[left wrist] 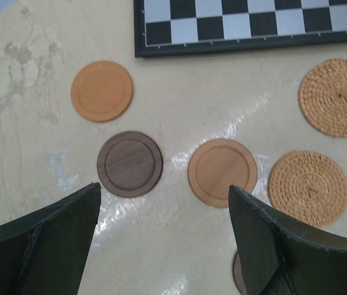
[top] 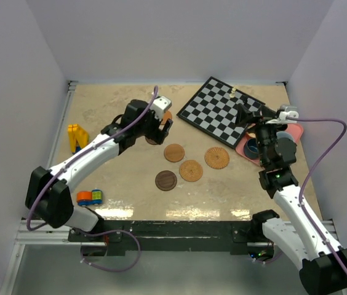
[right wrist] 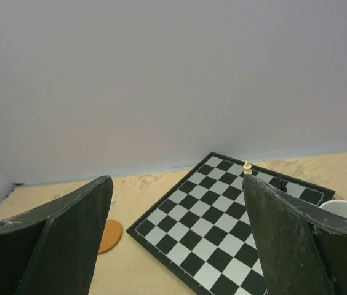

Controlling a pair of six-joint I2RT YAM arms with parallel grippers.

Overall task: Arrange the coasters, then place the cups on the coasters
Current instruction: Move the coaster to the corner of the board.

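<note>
Left jaws: standing wide apart, nothing between them, held above the bench (top: 130, 184) left of centre. Directly ahead of them in the wrist view lie a dark brown coaster (left wrist: 130, 163) and a plain tan coaster (left wrist: 222, 172), side by side with a gap between. Beyond the dark one lies an orange coaster (left wrist: 102, 90), near the edge of the chessboard (top: 219, 110). To the right are a near woven coaster (left wrist: 307, 187) and a far woven coaster (left wrist: 335, 96), close together but not touching. A second dark coaster (top: 165, 180) lies nearest the arm bases. All six lie flat on the bench, singly, with bare tops.

Right jaws: likewise spread wide and empty, held off the bench at the right-hand side of the chessboard and facing the back wall. One pale chess piece (right wrist: 246, 167) stands upright near the board's far edge.

Cups: not yet on the coasters. They sit in the pink tray (top: 245, 149) by the bench's right edge, just beside the chessboard, largely hidden by the right arm – their number and colours cannot be told. The rim of one white cup (right wrist: 346, 212) shows just right of the right jaws.

Other items: a yellow toy (top: 75, 136) near the left wall and a small toy car (top: 90, 197) at the near left – both well apart from the coasters
</note>
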